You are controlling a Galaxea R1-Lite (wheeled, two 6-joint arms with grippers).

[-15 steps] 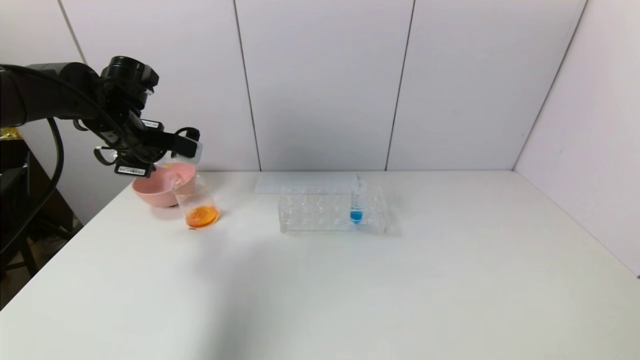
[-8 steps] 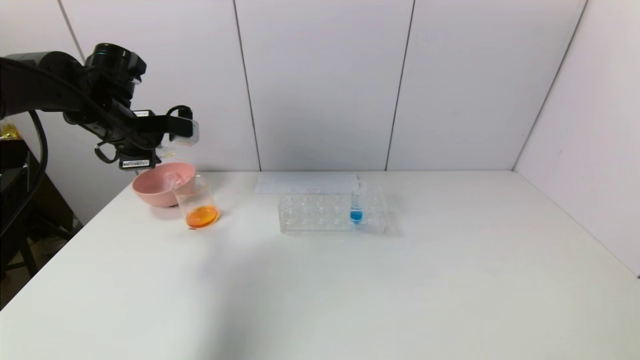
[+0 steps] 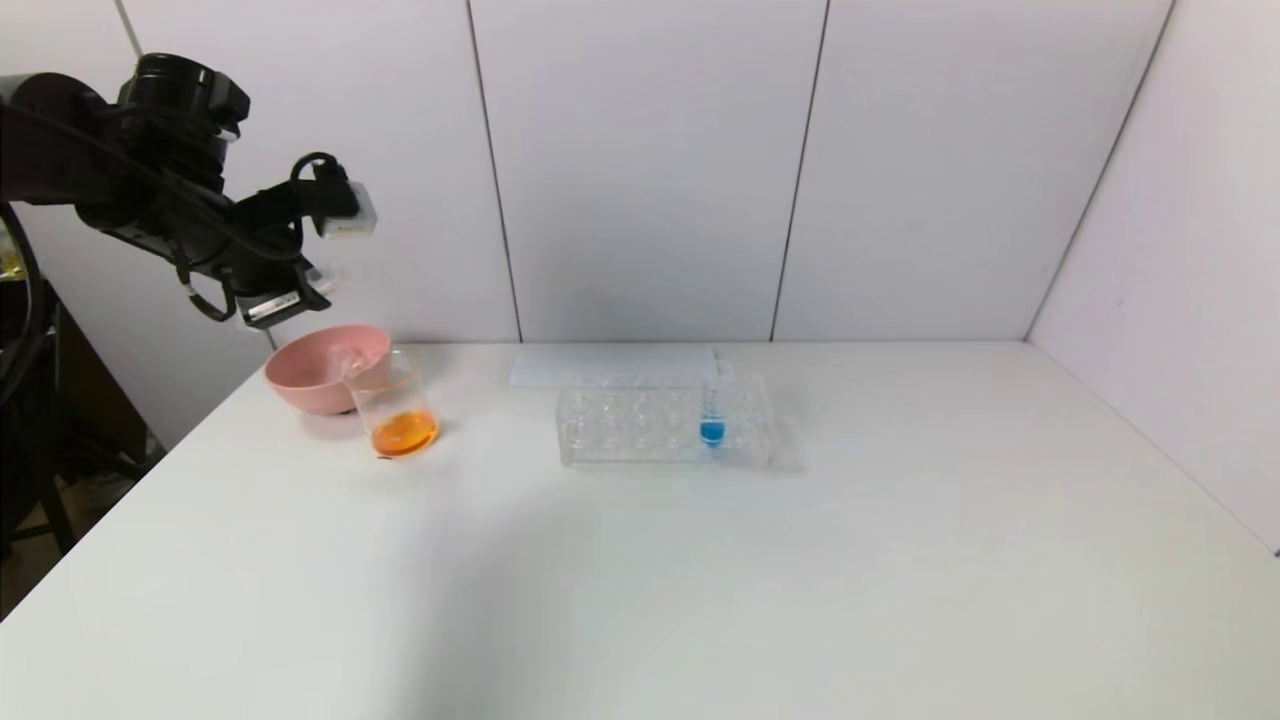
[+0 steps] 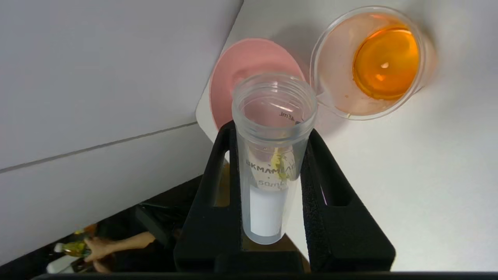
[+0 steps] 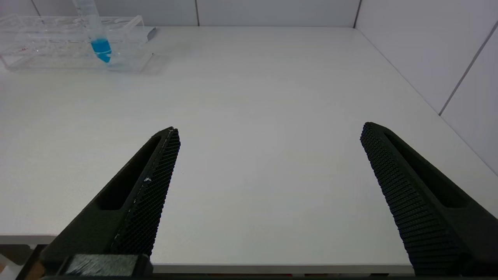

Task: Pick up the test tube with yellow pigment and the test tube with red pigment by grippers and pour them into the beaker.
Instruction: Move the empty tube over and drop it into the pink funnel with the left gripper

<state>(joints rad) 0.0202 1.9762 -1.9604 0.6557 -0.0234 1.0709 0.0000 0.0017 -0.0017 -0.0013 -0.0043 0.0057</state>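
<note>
My left gripper [image 4: 271, 132] is shut on the test tube with yellow pigment [image 4: 268, 175], a clear tube with a white strip and only a yellow streak inside. In the head view the left gripper [image 3: 300, 285] hangs in the air above the pink bowl. The beaker [image 3: 395, 405] stands on the table with orange liquid in its bottom, and also shows in the left wrist view [image 4: 369, 62]. The test tube with red pigment is out of view. My right gripper [image 5: 268, 132] is open and empty over the table's near edge.
A pink bowl [image 3: 300, 390] stands just behind the beaker at the table's left rear; it shows in the left wrist view [image 4: 233, 66] too. A clear tube rack [image 3: 640, 425] at the middle rear holds a blue-liquid tube [image 3: 712, 405]. White walls close the back and right.
My left gripper has risen a little, with the tube still in it. The beaker has not moved.
</note>
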